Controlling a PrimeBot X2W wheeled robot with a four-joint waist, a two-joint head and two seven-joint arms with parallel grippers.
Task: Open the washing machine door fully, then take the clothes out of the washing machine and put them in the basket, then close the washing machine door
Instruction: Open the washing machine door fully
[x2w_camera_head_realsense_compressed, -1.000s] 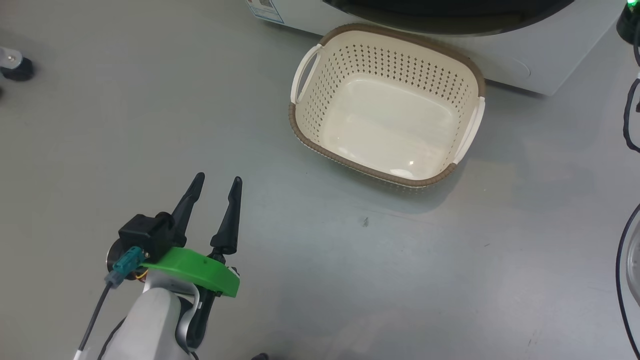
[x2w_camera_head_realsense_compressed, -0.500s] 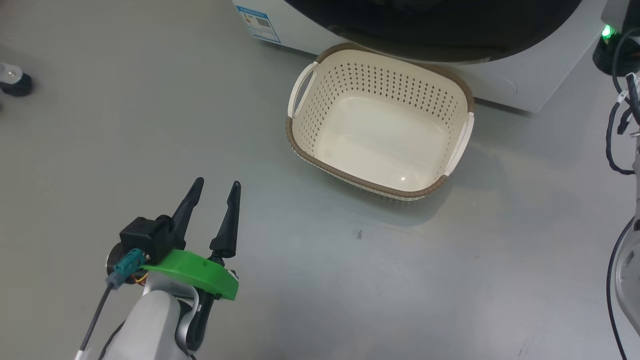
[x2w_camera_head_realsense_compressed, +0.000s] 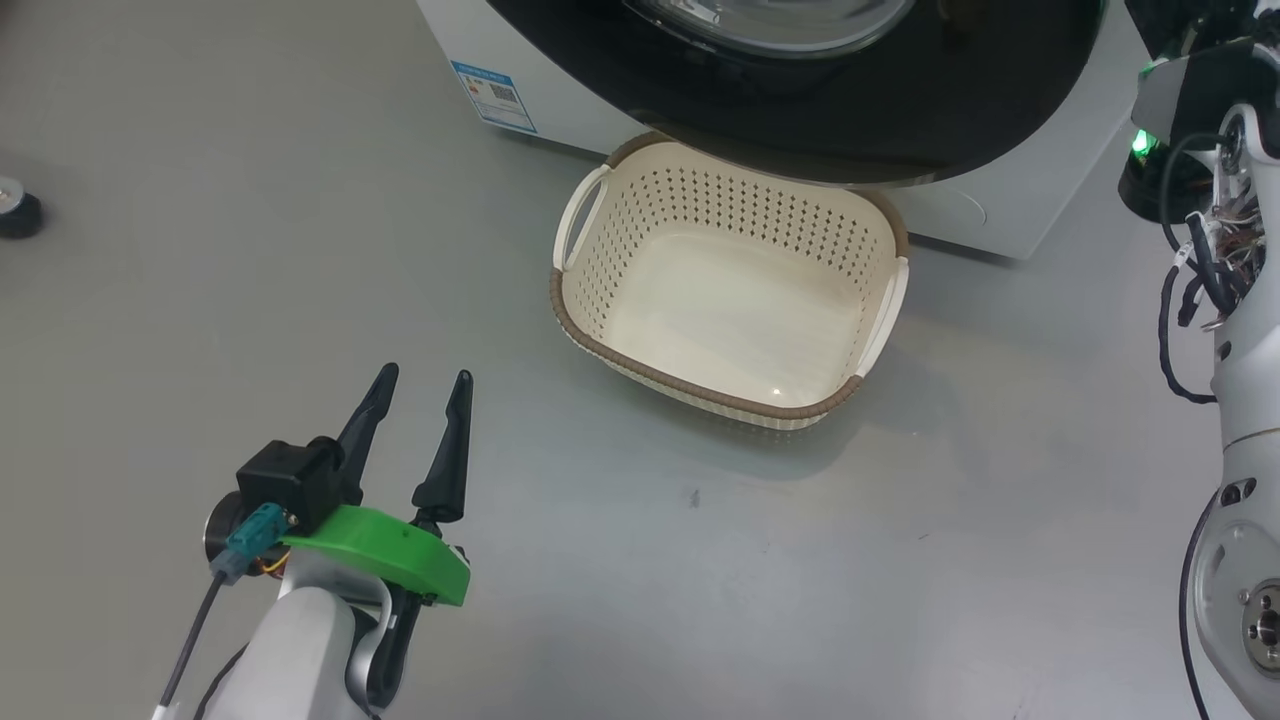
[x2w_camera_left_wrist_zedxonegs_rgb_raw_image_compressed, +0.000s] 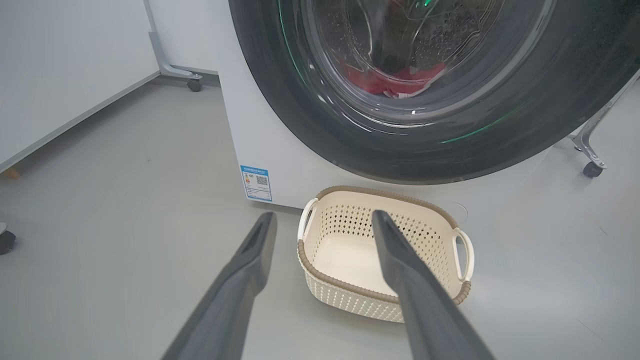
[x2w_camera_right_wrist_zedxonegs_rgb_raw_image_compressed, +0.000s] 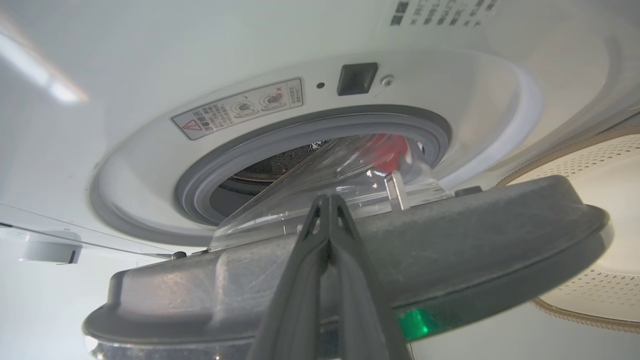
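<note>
The robot is working on the first step, swinging the washing machine door (x2w_camera_right_wrist_zedxonegs_rgb_raw_image_compressed: 475, 240) open. It is standing only partly ajar, with the right gripper (x2w_camera_right_wrist_zedxonegs_rgb_raw_image_compressed: 327, 199) pressed together against its inner side, pinching nothing. The left gripper (x2w_camera_head_realsense_compressed: 424, 376) is hovering spread over the floor (x2w_camera_head_realsense_compressed: 700, 580), beside the empty basket (x2w_camera_head_realsense_compressed: 700, 394). The clothes (x2w_camera_left_wrist_zedxonegs_rgb_raw_image_compressed: 395, 82) are lying inside the drum (x2w_camera_left_wrist_zedxonegs_rgb_raw_image_compressed: 445, 35). Next, I'd say, the door is needing a wider swing. Since a second ago the robot's body has been moving toward the machine, bringing more door and the right arm (x2w_camera_head_realsense_compressed: 1240, 400) into view

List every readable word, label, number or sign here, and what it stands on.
Blue sticker on the washing machine front: QR code, print too small to read.
Warning label above the gasket: red triangle sign, words too blurred.
Dark print elsewhere on the front panel: unreadable.
</note>
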